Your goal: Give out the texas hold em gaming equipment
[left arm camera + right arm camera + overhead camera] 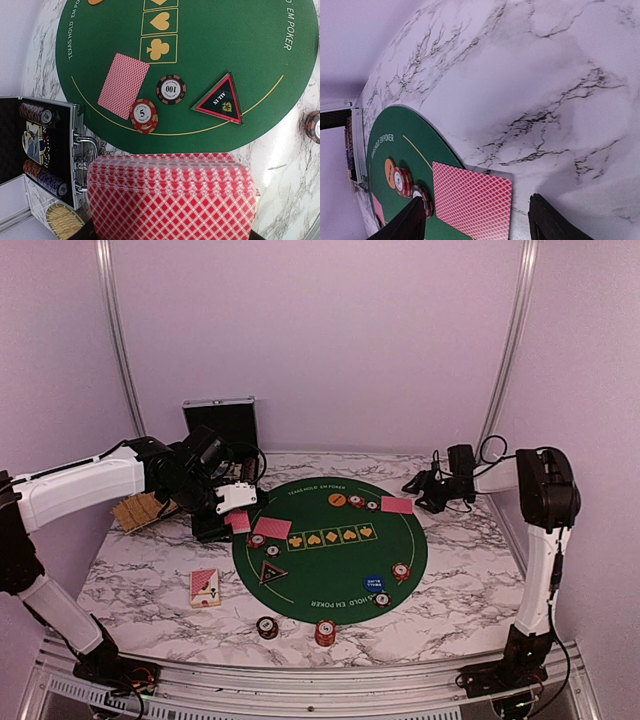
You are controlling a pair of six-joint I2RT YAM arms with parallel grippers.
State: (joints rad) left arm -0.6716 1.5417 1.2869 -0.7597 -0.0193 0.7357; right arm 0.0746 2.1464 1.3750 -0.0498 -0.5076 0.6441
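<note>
Nearest to the lens of the left wrist camera is a thick pack of red-backed playing cards (170,197). The left gripper (236,510) holds it with its jaws closed on it, above the left edge of the round green felt mat (225,40). The pack looks splayed, with the card edges stepped, not flush.

Below it on the mat lie a single red-backed card (123,85), a red-white chip marked 5 (144,114), a dark chip marked 100 (171,89) and a triangular black "All In" button (221,99). The open silver case (35,145) stands at the far left of the marble worktop (545,75).

The right gripper (477,200) has its jaws wide, one on each side of another red-backed card (397,505). This card lies flat at the mat's far right edge, with one side over the marble.

I think the danger is the splayed pack: a tilt could let loose cards slide out over the chips. On the right, a finger rising close by could catch the overhanging card and pull it off the mat.
</note>
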